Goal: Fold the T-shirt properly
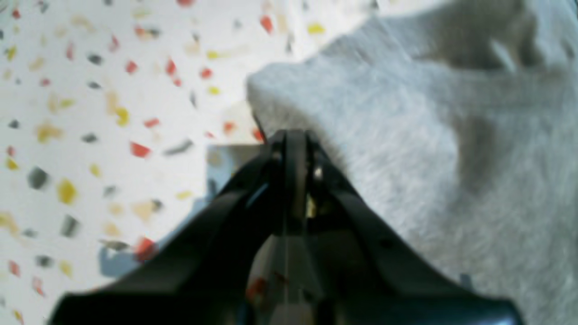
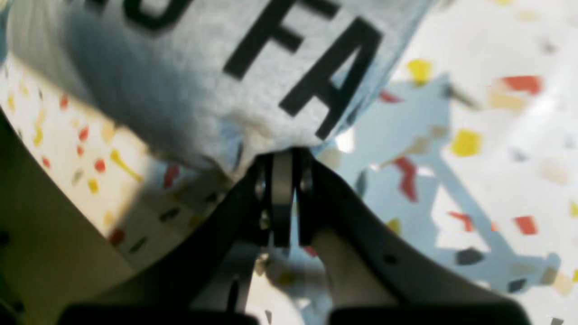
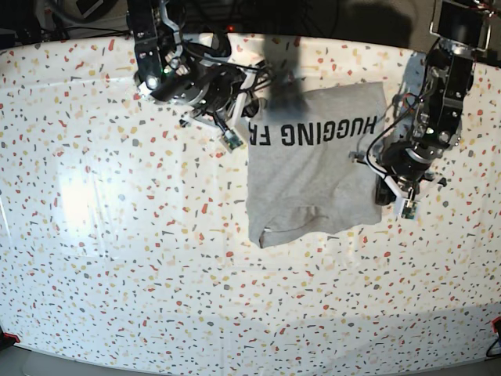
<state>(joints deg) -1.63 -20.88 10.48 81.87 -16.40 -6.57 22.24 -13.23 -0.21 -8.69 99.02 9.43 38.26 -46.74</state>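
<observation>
The light grey T-shirt (image 3: pixel 313 172) hangs spread between my two arms over the speckled table, its black block lettering facing up along the far part. My right gripper (image 3: pixel 247 116), at the left of the base view, is shut on the shirt's edge beside the letters. In the right wrist view its jaws (image 2: pixel 282 155) pinch the T-shirt (image 2: pixel 203 76) just under "FA", with the cloth lifted off the table. My left gripper (image 3: pixel 380 186) is shut on the opposite edge. The left wrist view shows that gripper (image 1: pixel 294 135) closed on a corner of plain grey T-shirt (image 1: pixel 406 135).
The white speckled table (image 3: pixel 117 258) stretches wide to the left and front of the shirt. Dark cables and equipment (image 3: pixel 203 16) crowd the back edge behind the arms. The table's front edge (image 3: pixel 250 362) runs along the bottom of the base view.
</observation>
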